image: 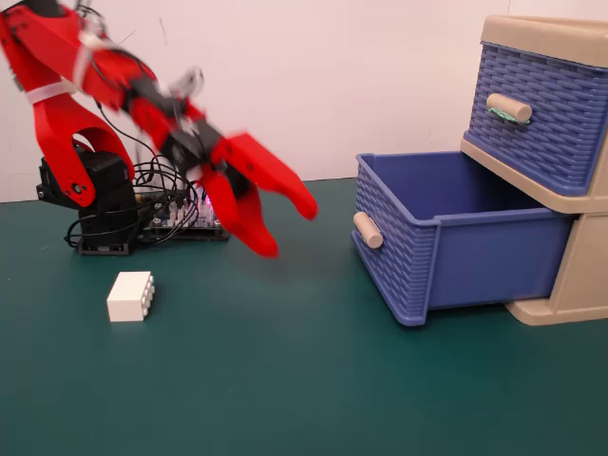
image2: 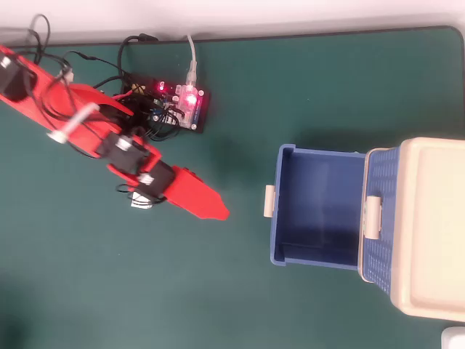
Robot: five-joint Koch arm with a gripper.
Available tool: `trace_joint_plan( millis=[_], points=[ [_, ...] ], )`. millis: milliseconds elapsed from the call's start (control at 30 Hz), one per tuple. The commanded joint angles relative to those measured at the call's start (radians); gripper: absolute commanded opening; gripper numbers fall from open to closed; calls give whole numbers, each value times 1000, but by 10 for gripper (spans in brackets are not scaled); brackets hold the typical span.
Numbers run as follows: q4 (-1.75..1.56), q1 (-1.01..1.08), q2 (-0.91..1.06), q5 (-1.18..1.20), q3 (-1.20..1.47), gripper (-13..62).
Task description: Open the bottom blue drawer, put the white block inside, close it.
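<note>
The bottom blue drawer (image: 475,256) stands pulled far out of the beige cabinet (image: 575,275), and its inside (image2: 316,211) is empty. Its plain beige handle (image: 368,230) is free. My red gripper (image: 288,228) hangs in the air left of the drawer, open and empty, well apart from the handle. From overhead the gripper (image2: 220,213) points toward the drawer. The white block (image: 130,295) lies on the green mat at the left, below and behind the gripper. In the overhead view the arm covers most of the block (image2: 138,204).
The upper blue drawer (image: 532,114) is shut, with green tape on its handle (image: 508,107). The arm's base and a lit controller board (image2: 185,105) sit at the back left. The cabinet top (image2: 436,225) fills the right side. Open mat lies in front.
</note>
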Motion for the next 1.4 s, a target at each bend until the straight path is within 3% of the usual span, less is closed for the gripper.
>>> trace_joint_plan(
  millis=[0, 200, 267, 400, 700, 1133, 1233, 1367],
  points=[
    [407, 12, 104, -81, -153, 340],
    [1172, 224, 5, -350, -526, 341],
    [1252, 322, -3, -485, -541, 341],
    [1210, 489, -9, -663, -440, 340],
    [683, 495, -11, -742, -44, 339],
    [476, 506, -48, -862, 144, 330],
    [472, 511, -48, -907, 144, 237],
    [474, 540, -41, -940, 144, -61]
  ],
)
